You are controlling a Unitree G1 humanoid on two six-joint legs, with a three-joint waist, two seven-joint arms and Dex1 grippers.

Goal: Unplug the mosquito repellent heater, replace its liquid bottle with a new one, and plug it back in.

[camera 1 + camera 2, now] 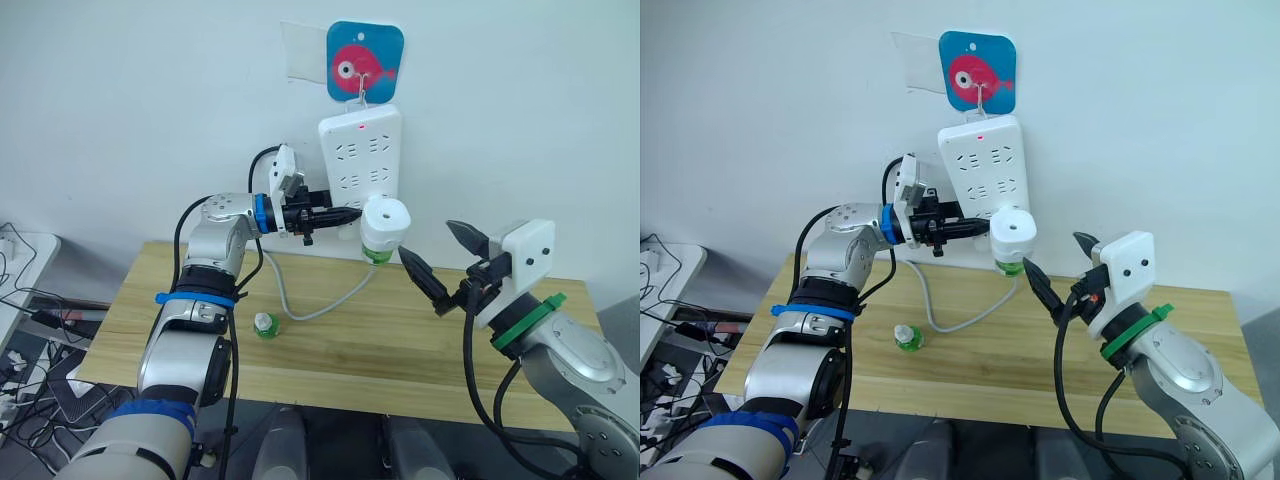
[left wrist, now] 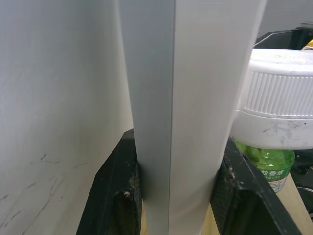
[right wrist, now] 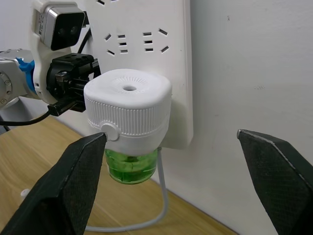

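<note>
Spare bottle [image 1: 264, 325]: upright on table [image 1: 330, 360], toward front-left, near cable [image 1: 300, 312].
Right gripper [image 1: 437, 262]: jaws spread wide, empty, aimed at heater from just in front, not touching.
Heater [image 1: 384, 226]: plugged into strip's lower end, above table's back edge; green bottle [image 1: 376, 254] screwed in beneath.
Handling: likely light, rigid, smooth plastic; best pinched across ribbed sides, pulled straight out.
Left gripper [image 1: 340, 216]: clamped across strip [image 1: 360, 165] lower edge, beside heater, bracing.
</note>
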